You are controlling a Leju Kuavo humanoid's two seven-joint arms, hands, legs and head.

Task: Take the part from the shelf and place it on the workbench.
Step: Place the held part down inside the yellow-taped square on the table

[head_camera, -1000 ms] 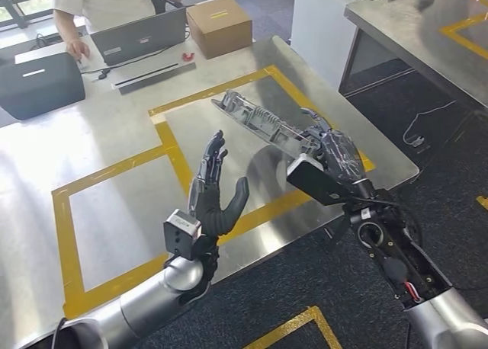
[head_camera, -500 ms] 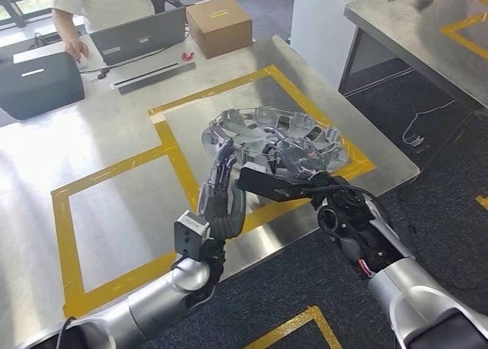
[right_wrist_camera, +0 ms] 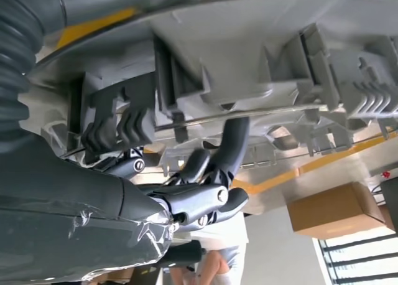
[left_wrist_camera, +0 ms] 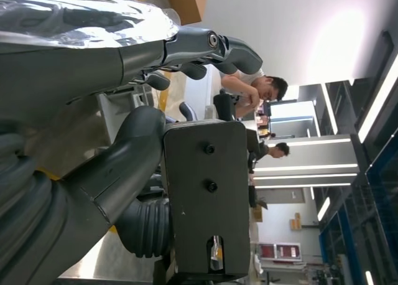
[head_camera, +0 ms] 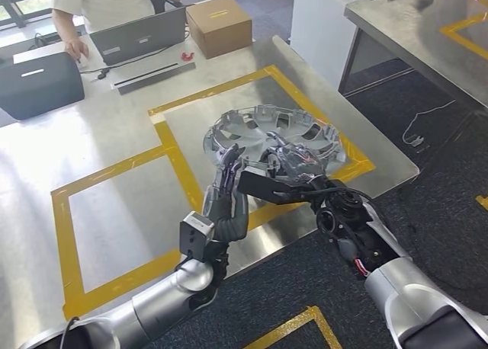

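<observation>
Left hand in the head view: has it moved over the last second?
Yes. The left hand has shifted right, away from the yellow tape divider toward the wheel cover held by the right hand, its fingers now by the rim.

Daylight is being thrown across the steel workbench (head_camera: 120,204) from the far side, and broad white glare is being produced along its left part. The head view is being rendered sharp and bright. In the left wrist view, the ceiling strip lights (left_wrist_camera: 305,168) are being overexposed.
</observation>
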